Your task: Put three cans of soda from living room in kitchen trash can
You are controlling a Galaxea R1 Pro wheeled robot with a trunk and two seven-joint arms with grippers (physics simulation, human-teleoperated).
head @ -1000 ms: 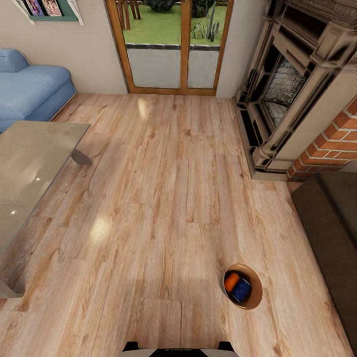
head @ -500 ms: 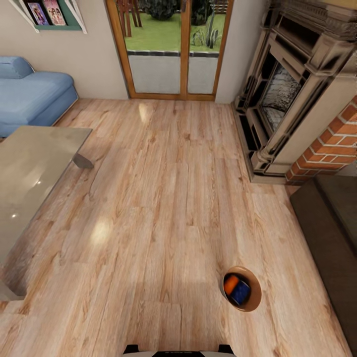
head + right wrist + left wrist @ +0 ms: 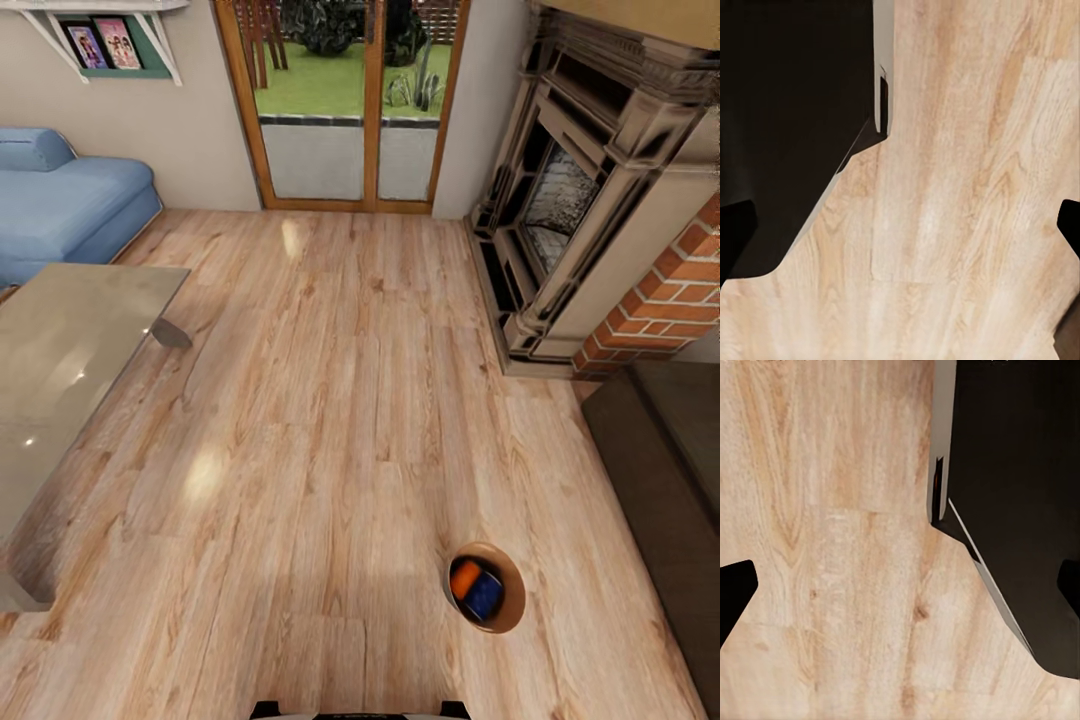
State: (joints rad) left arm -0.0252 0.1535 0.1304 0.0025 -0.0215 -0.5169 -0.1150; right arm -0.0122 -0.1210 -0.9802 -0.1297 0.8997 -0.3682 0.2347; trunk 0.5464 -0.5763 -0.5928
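Observation:
The tash can (image 3: pixel 511 606), a small round bin with a coppery-brown inside, stands on the wooden floor of the living room, low and right in the head view, just ahead of my base. Inside it lie an orange can of soda (image 3: pixel 464 578) and a dark blue can of soda (image 3: pixel 485 595). Whether a third lies under them I cannot tell. My left gripper (image 3: pixel 900 592) is open over bare floorboards beside my dark base (image 3: pixel 1020 472). The right gripper (image 3: pixel 900 225) is also open over the floor, holding nothing.
A glass coffee table (image 3: pixel 60 360) fills the left, with a light-blue sofa (image 3: pixel 60 200) behind it. Wood-framed glass doors (image 3: pixel 350 100) are straight ahead. The brick fireplace (image 3: pixel 590 200) and a dark low cabinet (image 3: pixel 670 470) line the right. Open floor runs between them.
The whole head view has shifted a little, with the doors, sofa and shelf now lower in the picture: the camera moved. The bin and its cans have not moved.

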